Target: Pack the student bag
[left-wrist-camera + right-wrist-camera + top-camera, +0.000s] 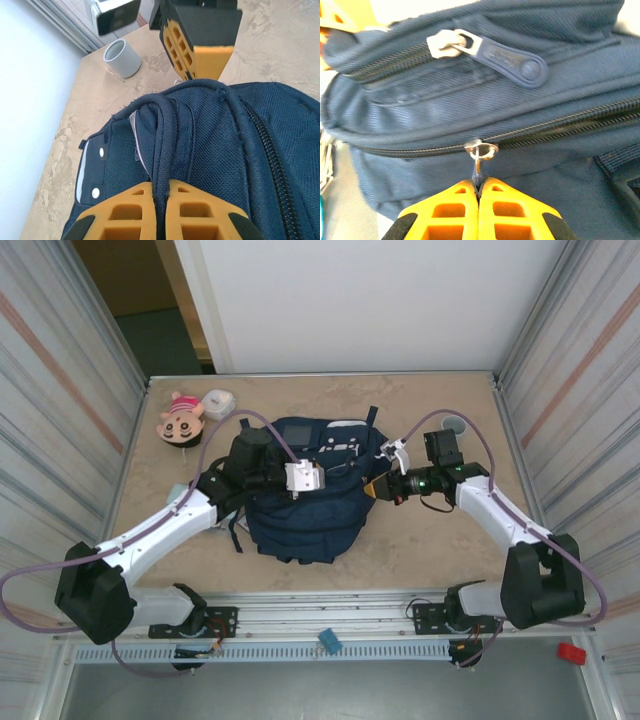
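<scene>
Right now the bag (305, 505) is lying at the middle of the table (420, 545), its long axis running from 12 to 6 o'clock in the top view, with one arm reaching in at each flank. The left gripper (161, 187) is reaching over the bag from 9 o'clock, and its fingers are pressing together on a dark strap (162, 130) that is looping up off the fabric. The right gripper (478, 184) is sitting against the bag's 3 o'clock side, jaws closed on the thin pull (477, 169) hanging from a metal slider (481, 149). In its wrist view the slider is lying at 12 o'clock from the fingertips, just beside them. The zip (560, 122) is running across that view from 9 to 3 o'clock, lifting slightly toward 2; which stretch of it is open I cannot tell. The coming move is probably turning on that line. The right arm, being the nearer one, would need to be drawing the pull along the zip and not straight away from it, while the left is steadying the bag by the strap.
</scene>
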Tool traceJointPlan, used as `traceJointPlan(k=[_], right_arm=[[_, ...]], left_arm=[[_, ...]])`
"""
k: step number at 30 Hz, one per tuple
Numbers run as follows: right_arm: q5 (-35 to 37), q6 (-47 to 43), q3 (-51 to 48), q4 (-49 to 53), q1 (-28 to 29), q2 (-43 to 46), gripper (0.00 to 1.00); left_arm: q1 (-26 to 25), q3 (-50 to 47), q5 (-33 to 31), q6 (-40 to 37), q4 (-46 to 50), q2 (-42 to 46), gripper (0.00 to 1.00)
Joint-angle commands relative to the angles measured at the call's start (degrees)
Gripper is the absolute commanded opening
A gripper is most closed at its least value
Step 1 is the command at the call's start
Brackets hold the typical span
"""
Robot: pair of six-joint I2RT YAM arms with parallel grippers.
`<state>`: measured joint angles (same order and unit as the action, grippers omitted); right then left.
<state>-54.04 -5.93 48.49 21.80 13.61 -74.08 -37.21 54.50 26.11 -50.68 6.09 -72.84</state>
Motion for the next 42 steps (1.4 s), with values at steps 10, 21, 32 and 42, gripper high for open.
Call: traceJointPlan(k=[10,21,32,42], right_arm=[[-3.8,11.2,-0.2,-1.5,5.8,10.6,0.0],[4.9,35.8,-2.9,-10.6,18.0,12.3,0.02],[10.7,49.1,-2.1,-3.4,9.5,21.8,0.63],[15.1,77.5,-7.9,-15.0,7.4,20.9,0.8]], left_arm=[[-3.2,1.2,-12.0,3.5,-10.0,-0.8,0.0],[-5.4,0.7,-14.3,7.6,-15.4,-3.3,0.0],[-4.1,-2.7,-7.6,7.2,-17.1,0.8,0.0],[-2.9,-4.4,-2.3,8.0,-19.2,2.4,0.0]])
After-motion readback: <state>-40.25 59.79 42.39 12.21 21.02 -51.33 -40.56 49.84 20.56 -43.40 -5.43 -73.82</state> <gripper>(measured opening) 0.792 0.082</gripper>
